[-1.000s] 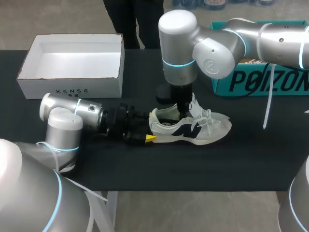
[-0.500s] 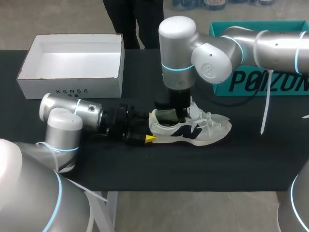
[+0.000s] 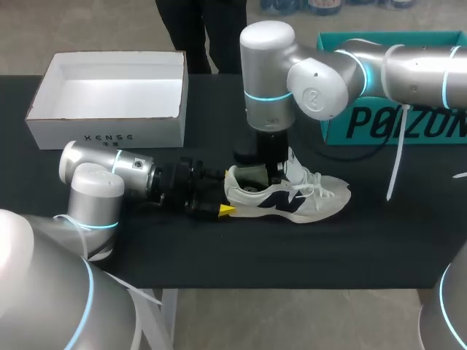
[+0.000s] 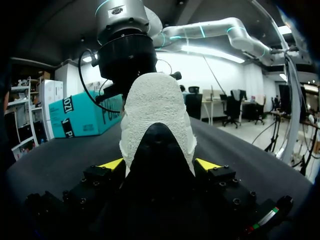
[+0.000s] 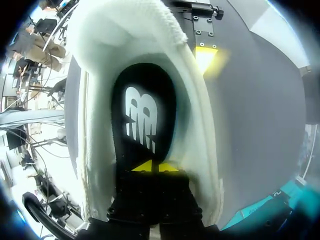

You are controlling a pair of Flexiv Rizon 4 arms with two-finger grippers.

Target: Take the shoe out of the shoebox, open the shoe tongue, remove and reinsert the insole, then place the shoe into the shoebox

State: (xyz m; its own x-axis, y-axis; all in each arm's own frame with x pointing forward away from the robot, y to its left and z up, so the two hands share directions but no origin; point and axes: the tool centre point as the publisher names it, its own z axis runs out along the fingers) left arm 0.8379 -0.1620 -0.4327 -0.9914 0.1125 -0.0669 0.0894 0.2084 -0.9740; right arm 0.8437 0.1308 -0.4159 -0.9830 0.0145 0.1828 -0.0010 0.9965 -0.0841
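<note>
Black table (image 3: 241, 255), matte, shoe set mid-table.
Left gripper (image 4: 160, 164): clenched on the heel of the shoe (image 4: 156, 107), one yellow tip pressed to each side of the white knit collar.
Right gripper (image 5: 156, 166): tips closed together, pointing straight down inside the shoe opening, right at the black insole (image 5: 145, 117) with its white logo. Cannot tell whether pinching the insole or just touching it.
Insole: flat in the shoe, white collar walls all round.
Shoe: upright on its sole, white with a navy side mark, heel toward the left gripper, toe toward the right side, laces loose over the forefoot.
Left arm (image 3: 109, 171): low along the table, level with the shoe.
Right arm (image 3: 270, 80): in from the right, wrist vertical above the shoe.
Open white box (image 3: 66, 135): back left, well apart from the shoe.
Teal box (image 3: 445, 127): back right, behind the right arm.
</note>
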